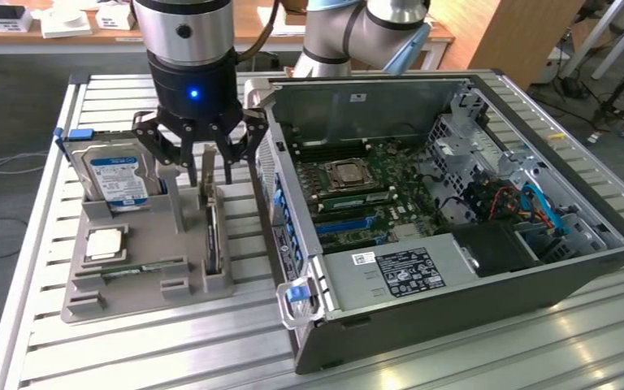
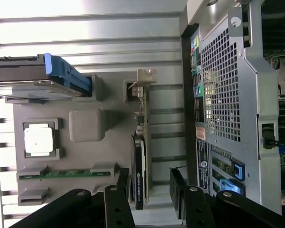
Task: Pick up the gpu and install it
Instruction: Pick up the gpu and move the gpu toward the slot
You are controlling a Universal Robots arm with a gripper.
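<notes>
Gripper (image 1: 201,166) jaws spread above gpu (image 1: 212,219); centre them across its thin edge, watch case (image 1: 486,301) at exterior-view 3 o'clock

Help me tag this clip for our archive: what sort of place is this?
Probably a robotics lab or test workshop: a robot arm's claw hangs over a grey parts tray holding the gpu and a hard drive, beside an opened PC case, all on a slatted metal table.
</notes>
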